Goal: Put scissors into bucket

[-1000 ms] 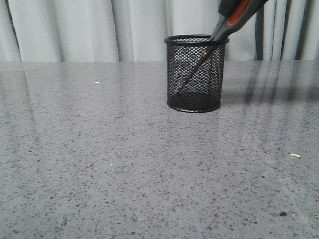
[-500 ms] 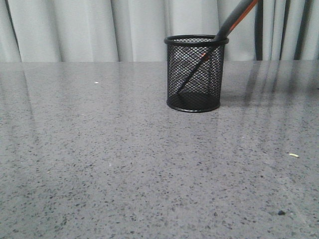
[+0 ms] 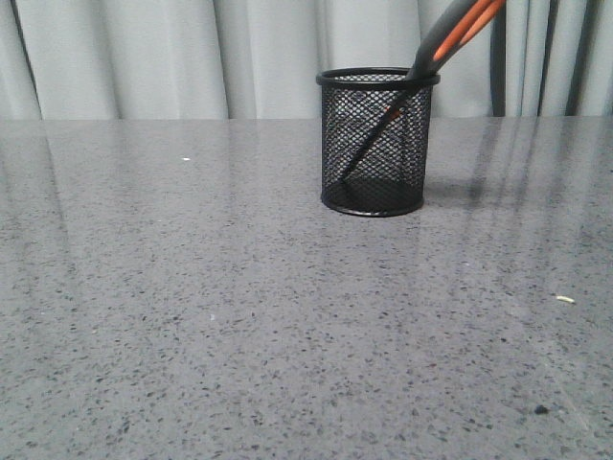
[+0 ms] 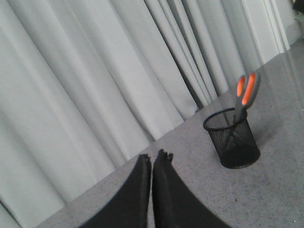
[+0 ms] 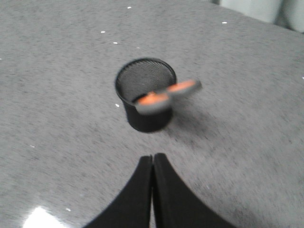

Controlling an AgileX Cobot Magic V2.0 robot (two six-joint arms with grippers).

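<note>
The bucket (image 3: 374,142) is a black wire-mesh cup standing upright on the grey table. The scissors (image 3: 450,38) rest inside it, blades down to the cup floor, grey-and-orange handles leaning out over the right rim. From the left wrist view the bucket (image 4: 232,138) and scissors (image 4: 246,92) sit well away from my left gripper (image 4: 152,159), which is shut and empty. Seen from the right wrist, the bucket (image 5: 145,97) and blurred scissors handles (image 5: 166,95) lie beyond my right gripper (image 5: 153,157), shut on nothing and raised off the table. No gripper shows in the front view.
Pale curtains (image 3: 172,57) hang along the table's far edge. A small pale scrap (image 3: 566,299) and a dark speck (image 3: 543,409) lie on the table at the front right.
The scissors' handles have swung a little at the bucket rim, now showing both orange loops. The blades have stayed inside the bucket, which has not moved.
</note>
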